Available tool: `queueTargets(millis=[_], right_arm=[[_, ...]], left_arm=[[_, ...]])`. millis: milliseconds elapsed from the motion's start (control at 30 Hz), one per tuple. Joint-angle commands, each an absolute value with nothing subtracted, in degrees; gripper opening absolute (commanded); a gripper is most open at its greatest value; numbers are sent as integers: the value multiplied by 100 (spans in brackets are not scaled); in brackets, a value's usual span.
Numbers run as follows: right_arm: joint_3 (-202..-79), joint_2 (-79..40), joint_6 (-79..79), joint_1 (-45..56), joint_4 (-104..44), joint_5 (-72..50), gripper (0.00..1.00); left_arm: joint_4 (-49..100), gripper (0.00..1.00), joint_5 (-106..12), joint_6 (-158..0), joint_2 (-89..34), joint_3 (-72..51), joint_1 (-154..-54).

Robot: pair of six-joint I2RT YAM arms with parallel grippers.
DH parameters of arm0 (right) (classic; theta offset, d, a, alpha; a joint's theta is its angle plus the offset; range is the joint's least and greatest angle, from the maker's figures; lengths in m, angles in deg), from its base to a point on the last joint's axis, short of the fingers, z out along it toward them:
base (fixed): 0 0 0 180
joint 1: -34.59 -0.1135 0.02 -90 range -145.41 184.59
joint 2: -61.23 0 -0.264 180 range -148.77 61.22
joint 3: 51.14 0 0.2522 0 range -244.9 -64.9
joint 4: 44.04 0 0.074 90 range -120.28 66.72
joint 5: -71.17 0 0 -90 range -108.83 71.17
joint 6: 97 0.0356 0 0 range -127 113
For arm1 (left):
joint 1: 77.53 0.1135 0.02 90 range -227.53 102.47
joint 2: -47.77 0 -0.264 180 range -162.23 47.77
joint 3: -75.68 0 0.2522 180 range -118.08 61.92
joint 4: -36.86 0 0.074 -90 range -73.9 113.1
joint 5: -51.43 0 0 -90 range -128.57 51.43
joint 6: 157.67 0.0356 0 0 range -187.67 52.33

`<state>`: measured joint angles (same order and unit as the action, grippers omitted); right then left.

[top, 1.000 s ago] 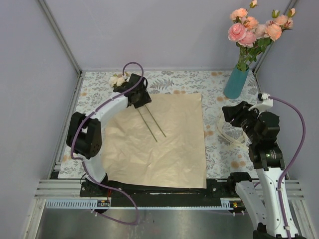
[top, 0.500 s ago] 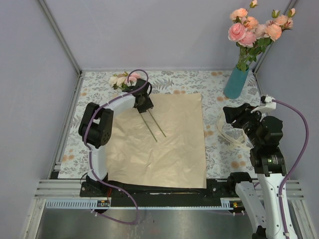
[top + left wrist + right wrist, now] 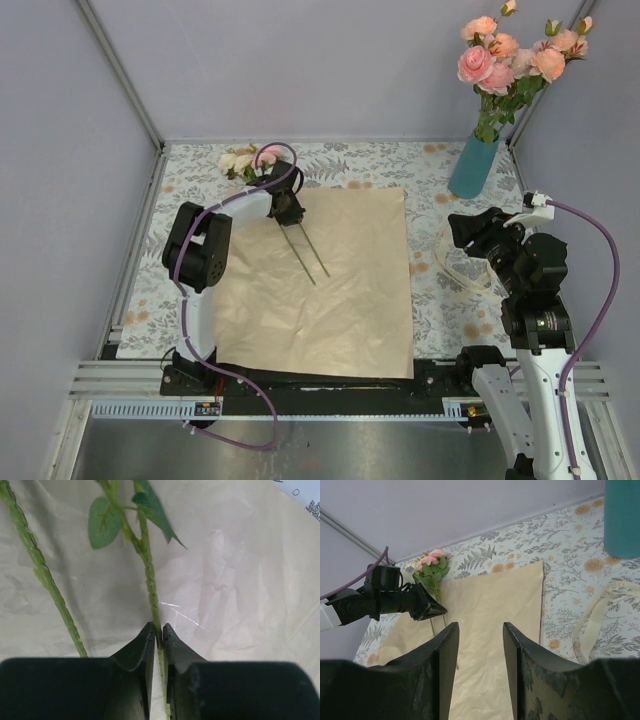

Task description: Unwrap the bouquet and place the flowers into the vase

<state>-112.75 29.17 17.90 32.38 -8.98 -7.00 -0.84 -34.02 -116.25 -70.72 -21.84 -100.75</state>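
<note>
your left gripper (image 3: 157, 631) has its jaws pinched almost together on the right-hand stem (image 3: 148, 580), a thin green stalk that runs up from between the black fingertips to a few leaves. the left-hand stem (image 3: 46, 577) lies just beside it, outside the grip, and both rest on the crumpled kraft paper (image 3: 330, 300). from above you see these 2 flowers (image 3: 246, 160) lying with their pink and cream heads on the floral tablecloth (image 3: 380, 160), past the paper's far left corner. their stems slant back over the sheet toward you, and the sheet is opened out flat in the middle of the table. your right gripper (image 3: 480, 630) hangs over the right side of the table, its jaws standing apart with a clear gap and nothing between them. the vase (image 3: 472, 166) stands upright near the far right corner of the cloth, well apart from the 2 loose flowers, and it holds a bunch of pink and peach roses (image 3: 510, 55) with green leaves. a cream loop of ribbon (image 3: 584, 625) lies on the cloth between the paper's right edge and the right arm.
</note>
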Motion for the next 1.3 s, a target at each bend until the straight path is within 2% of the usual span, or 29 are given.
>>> queueTargets(millis=[0, 67, 533, 900, 1067, 1167, 1267], right_arm=[[-11411, 2906, 1743, 3213, -1006, -732, 49], [-11438, 2897, 1743, 3213, -980, -740, 49], [-11438, 2950, 2042, 3205, -1024, -284, 50], [-10964, 2800, 3060, 3196, -2341, 928, 52], [-10779, 2598, 3421, 3047, -2965, 1254, 54], [-10656, 2379, 3580, 2749, -3606, 1220, 56], [-10656, 2063, 3580, 2222, -3932, 1001, 57]], left_arm=[[192, 10, -3488, -11601, -6939, -2272, -10020], [183, 0, -3480, -11566, -6816, -2263, -10029], [385, 0, -3831, -10749, -5288, -2202, -10029], [122, 0, -5683, -9748, -3653, -1683, -10038], [137, 0, -6493, -9333, -2853, -1061, -10055], [797, 0, -6801, -9544, -2378, -515, -10187], [668, 0, -7205, -9510, -2298, -557, -10266]])
